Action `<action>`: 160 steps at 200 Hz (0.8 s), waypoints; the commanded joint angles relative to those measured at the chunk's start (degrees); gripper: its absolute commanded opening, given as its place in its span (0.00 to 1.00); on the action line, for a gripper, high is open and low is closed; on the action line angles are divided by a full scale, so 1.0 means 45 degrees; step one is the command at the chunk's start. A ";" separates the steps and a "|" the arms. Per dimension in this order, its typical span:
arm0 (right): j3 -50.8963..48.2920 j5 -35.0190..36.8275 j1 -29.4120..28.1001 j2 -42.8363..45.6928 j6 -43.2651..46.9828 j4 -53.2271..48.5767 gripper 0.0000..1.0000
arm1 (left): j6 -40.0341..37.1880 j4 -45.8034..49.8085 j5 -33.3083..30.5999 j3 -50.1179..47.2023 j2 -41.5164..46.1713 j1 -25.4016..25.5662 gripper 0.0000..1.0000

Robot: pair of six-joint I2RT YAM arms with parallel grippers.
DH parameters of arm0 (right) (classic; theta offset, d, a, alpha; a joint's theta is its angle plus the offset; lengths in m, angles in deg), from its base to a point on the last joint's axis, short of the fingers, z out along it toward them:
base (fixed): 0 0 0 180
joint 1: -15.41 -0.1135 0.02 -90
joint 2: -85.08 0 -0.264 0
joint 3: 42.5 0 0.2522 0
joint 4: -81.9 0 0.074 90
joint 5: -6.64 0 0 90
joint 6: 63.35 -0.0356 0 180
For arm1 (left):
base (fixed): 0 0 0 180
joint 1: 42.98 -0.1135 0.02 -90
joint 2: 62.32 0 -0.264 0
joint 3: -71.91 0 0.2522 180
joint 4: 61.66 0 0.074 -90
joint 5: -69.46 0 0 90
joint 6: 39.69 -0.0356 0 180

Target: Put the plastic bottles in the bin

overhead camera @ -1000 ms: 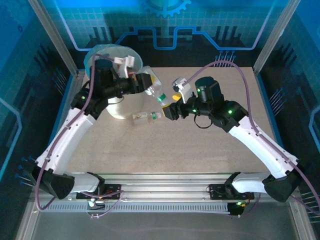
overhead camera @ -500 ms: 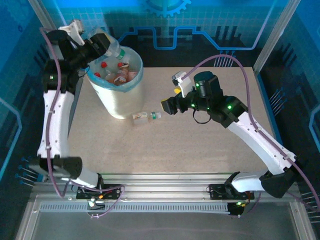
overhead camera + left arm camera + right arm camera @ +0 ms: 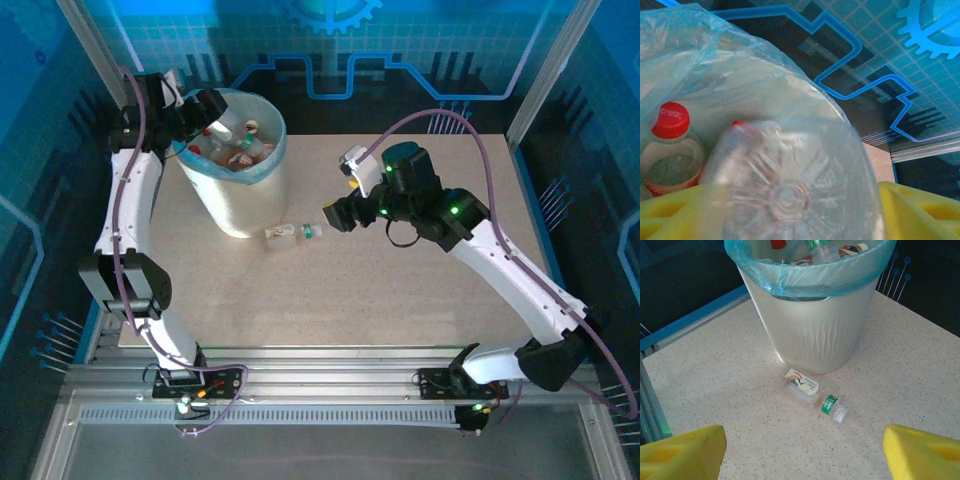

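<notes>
The white bin point(image 3: 236, 205) with its blue bag liner point(image 3: 740, 75) stands at the back left and holds several plastic bottles point(image 3: 238, 150), one with a red cap point(image 3: 671, 150). My left gripper point(image 3: 205, 108) hangs over its rim. A clear bottle point(image 3: 795, 185) sits base-on and blurred between its yellow fingers point(image 3: 925, 210), which stand apart. Another clear bottle point(image 3: 295, 233) with a green band lies on the table beside the bin point(image 3: 815, 335); it is also in the right wrist view point(image 3: 812, 395). My right gripper point(image 3: 335, 215) hovers open just right of it, its jaws point(image 3: 802, 455) empty.
The speckled tabletop point(image 3: 380, 300) is bare in front of and to the right of the bin. Blue enclosure walls point(image 3: 400, 50) and a metal frame point(image 3: 115, 90) ring the table.
My left arm swung left and back to above the bin, carrying the clear bottle, and its jaws widened. My right gripper barely shifted.
</notes>
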 commanded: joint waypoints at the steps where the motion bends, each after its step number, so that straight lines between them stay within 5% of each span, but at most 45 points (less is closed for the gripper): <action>1: 0.0637 -0.0178 -0.0187 -0.0298 0.0344 -0.0304 0.80 | -0.0337 0.0203 -0.0371 0.0402 0.0830 -0.0045 0.78; 38: 0.0830 -0.0381 -0.0208 -0.0615 0.0519 -0.0360 0.79 | -0.1126 0.0890 -0.1053 0.1074 0.1359 -0.0045 0.82; 98: 0.1019 -0.0314 -0.0188 -0.1733 0.1656 -0.0205 0.79 | -0.2130 0.1352 -0.0821 0.0754 0.2442 -0.0025 0.75; 160: 0.0198 -0.3025 -0.0103 -0.4102 0.7111 0.0388 0.85 | -0.3324 0.2300 -0.0306 -0.1231 0.3778 0.0745 0.74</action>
